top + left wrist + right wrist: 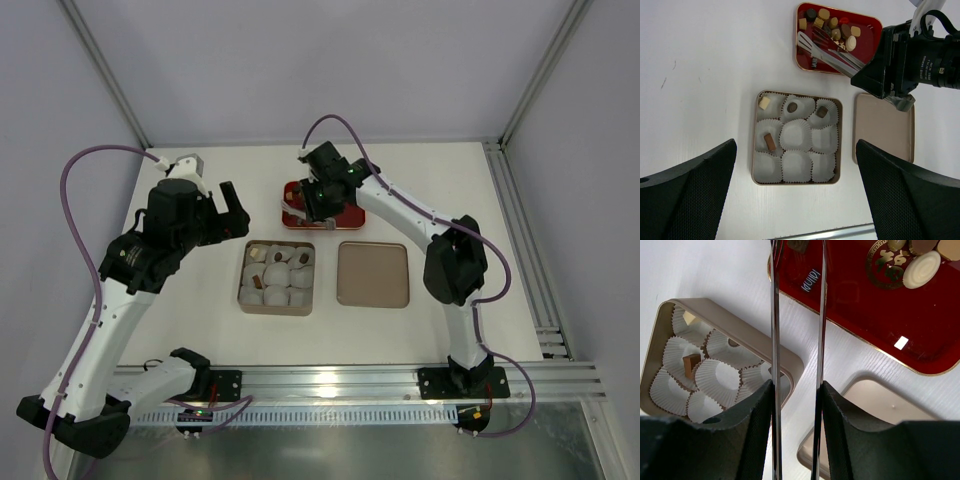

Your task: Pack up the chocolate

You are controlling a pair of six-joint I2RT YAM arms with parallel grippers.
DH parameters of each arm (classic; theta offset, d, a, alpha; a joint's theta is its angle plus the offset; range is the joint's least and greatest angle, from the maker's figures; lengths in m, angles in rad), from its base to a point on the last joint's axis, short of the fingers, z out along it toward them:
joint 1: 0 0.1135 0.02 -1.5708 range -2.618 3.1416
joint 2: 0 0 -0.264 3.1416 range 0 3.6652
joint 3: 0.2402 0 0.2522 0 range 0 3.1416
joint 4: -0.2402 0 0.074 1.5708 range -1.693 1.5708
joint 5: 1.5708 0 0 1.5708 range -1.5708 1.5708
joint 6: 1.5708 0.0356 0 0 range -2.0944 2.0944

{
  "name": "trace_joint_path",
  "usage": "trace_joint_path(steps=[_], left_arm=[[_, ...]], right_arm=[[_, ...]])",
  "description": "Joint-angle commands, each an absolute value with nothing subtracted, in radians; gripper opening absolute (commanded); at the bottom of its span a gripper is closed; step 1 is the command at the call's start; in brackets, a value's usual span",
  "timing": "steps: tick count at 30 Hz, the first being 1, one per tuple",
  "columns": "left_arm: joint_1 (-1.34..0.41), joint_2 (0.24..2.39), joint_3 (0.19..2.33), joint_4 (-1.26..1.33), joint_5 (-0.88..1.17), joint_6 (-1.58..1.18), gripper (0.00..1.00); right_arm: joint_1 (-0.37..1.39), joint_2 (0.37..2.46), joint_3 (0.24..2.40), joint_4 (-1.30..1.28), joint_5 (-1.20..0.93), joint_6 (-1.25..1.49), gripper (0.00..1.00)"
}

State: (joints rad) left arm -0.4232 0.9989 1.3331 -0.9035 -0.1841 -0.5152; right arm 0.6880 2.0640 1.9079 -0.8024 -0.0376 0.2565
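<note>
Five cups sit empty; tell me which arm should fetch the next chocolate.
Right. Its end effector grips tongs reaching over the red tray of chocolates; the left end effector hangs open and empty.

Tan tin (754, 150), lid (883, 127), red tray (866, 36), metal tongs (826, 51)

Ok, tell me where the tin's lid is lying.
In the top view the lid lies flat right of the tin, just nearer than the red tray.
</note>
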Motion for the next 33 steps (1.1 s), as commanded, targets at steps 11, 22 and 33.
trace_joint_path(steps=[11,22,33], left_arm=[[-0.420,0.994,1.359,-0.905,-0.199,-0.503,1.00],[-0.420,0.994,1.353,-0.900,-0.192,-0.509,1.00],[-0.420,0.992,1.351,-0.900,-0.196,-0.506,1.00]], right_arm=[[0.698,2.063,1.922,-0.801,-0.032,0.250,0.44],[0.699,2.071,1.922,-0.802,-0.032,0.249,0.44],[0.701,2.111,1.954,-0.821,0.038,0.250,0.39]])
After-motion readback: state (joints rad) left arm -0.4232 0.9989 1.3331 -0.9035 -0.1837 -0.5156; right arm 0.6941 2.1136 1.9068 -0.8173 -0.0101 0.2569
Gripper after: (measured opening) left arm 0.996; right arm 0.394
